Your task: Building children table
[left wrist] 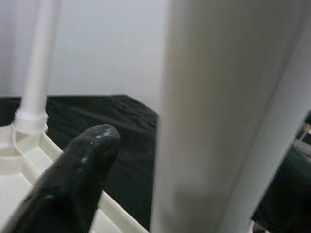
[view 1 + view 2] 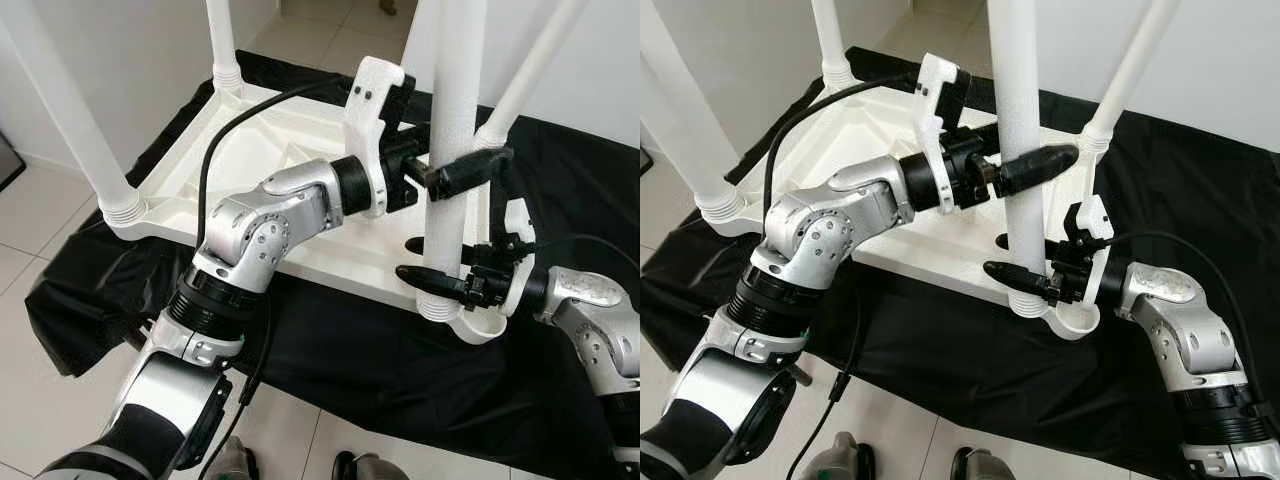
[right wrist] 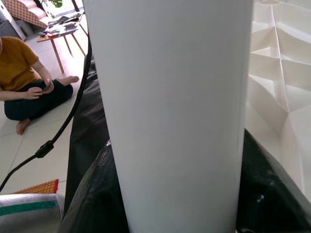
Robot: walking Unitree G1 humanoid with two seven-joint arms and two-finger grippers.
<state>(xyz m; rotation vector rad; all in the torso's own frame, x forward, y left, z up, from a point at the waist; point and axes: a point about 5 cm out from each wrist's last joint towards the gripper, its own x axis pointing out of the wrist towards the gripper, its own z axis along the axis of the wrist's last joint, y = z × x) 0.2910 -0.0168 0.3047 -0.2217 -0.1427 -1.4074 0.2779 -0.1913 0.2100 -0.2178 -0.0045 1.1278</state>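
A white plastic children's table lies upside down on a black cloth. Its legs stand upward. Only my right gripper holds the near right leg. My left gripper is open around it at mid height, with one black finger across the front and the other behind. My right gripper is shut on the same leg just above its corner socket. In the wrist views the leg stands close between the dark fingers.
Three more legs rise from the other corners: near left, far left, far right. White tiled floor surrounds the cloth. A person sits on the floor in the right wrist view, near a small wooden table.
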